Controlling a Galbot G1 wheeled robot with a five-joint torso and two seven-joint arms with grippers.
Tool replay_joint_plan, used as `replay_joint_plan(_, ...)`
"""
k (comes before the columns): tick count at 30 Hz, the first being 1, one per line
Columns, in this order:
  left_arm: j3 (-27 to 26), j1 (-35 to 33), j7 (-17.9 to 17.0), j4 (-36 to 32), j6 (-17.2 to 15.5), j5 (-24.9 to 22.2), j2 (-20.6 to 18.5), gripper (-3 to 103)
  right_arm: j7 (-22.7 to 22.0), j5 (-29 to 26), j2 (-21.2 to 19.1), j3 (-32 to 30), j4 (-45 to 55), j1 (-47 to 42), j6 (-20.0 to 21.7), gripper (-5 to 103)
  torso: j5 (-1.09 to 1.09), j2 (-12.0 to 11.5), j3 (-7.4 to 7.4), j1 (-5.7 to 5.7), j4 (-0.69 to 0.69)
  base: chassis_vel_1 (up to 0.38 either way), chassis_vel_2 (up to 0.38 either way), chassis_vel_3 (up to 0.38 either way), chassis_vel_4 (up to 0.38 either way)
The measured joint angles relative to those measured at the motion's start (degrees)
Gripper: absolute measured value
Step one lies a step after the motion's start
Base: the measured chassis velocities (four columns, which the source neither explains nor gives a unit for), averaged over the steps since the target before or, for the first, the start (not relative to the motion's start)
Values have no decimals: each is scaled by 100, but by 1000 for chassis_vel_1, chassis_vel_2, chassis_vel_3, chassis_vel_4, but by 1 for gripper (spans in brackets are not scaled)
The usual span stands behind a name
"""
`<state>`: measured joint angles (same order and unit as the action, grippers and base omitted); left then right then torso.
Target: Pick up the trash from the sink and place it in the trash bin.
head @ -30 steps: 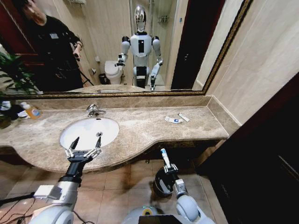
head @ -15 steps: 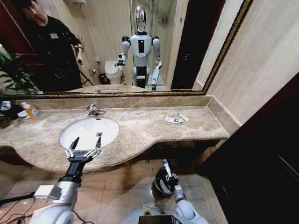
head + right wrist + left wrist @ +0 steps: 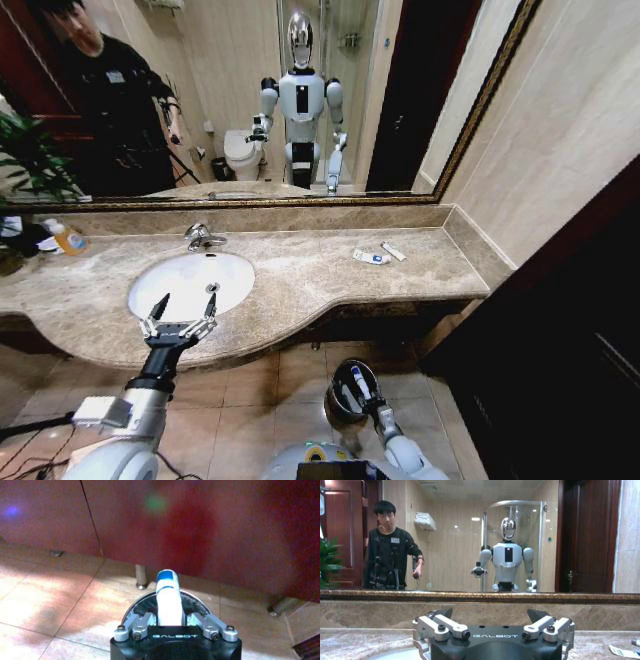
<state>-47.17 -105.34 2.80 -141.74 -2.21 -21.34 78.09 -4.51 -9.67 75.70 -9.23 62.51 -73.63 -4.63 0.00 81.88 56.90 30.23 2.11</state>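
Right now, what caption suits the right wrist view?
Right gripper holds a white-blue tube above the trash bin on the tiled floor.

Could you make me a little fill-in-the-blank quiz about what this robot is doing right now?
1. The right gripper holds a white-blue tube above the trash ____.
2. The left gripper hovers by the sink with its fingers ____.
3. Two more pieces of trash lie on the ____ right of the basin.

Answers: bin; open; countertop

right end effector (image 3: 169,619) — clamped on white-blue tube (image 3: 166,594) | above trash bin (image 3: 134,611) — tiled floor (image 3: 55,592)
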Motion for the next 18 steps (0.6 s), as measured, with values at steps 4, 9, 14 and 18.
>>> replay_joint_plan(4,0,0,0,0,0,0,0,100,138,18,55,0,-96,151,276,27,0,0,0,0,0,0,0,0,0)
replay_joint_plan(9,0,0,0,0,0,0,0,100,261,91,121,-7,-165,301,640,27,0,0,0,0,0,0,0,0,0)
replay_joint_plan(14,0,0,0,0,0,0,0,100,318,164,162,-4,-186,357,751,24,0,0,0,0,0,0,0,0,0)
replay_joint_plan(18,0,0,0,0,0,0,0,100,298,179,165,1,-167,355,696,33,0,0,0,0,0,0,0,0,0)
